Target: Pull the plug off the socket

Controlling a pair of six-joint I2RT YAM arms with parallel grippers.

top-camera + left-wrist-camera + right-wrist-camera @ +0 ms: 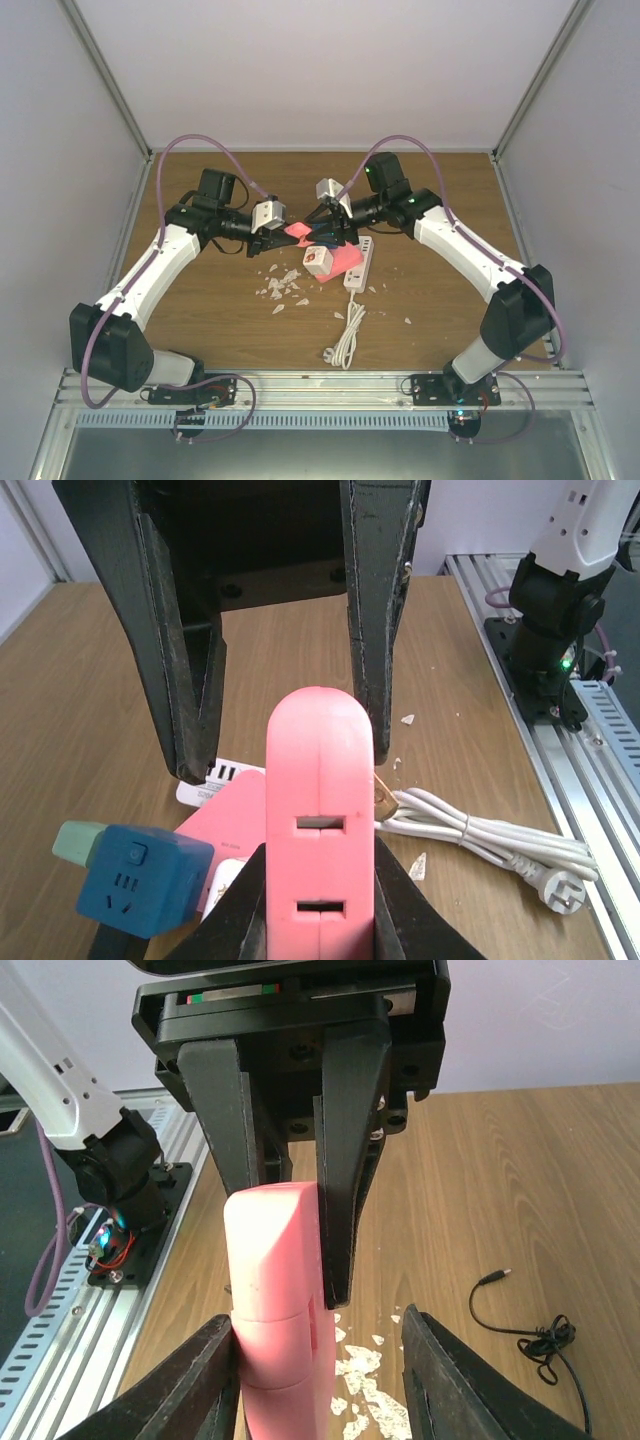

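Both arms meet over the middle of the table (200, 320), and the pink plug-and-socket block (320, 810) hangs between them, apparently lifted clear of the white power strip (358, 265) and blue cube adapter (140, 880) below. The left gripper (320, 850) is pinched hard on one half. The right gripper (320, 1320) straddles the other half with its jaws apart, one finger against the plastic and the other standing off with a clear gap. I can't tell which half is the plug. The trouble I'd expect comes from that lopsided contact: closing could shove the block sideways and twist it in the left grip. If the right fingers land across the seam they'd clamp both halves, and nothing would part. The smooth plastic could also slip in a crooked pull.
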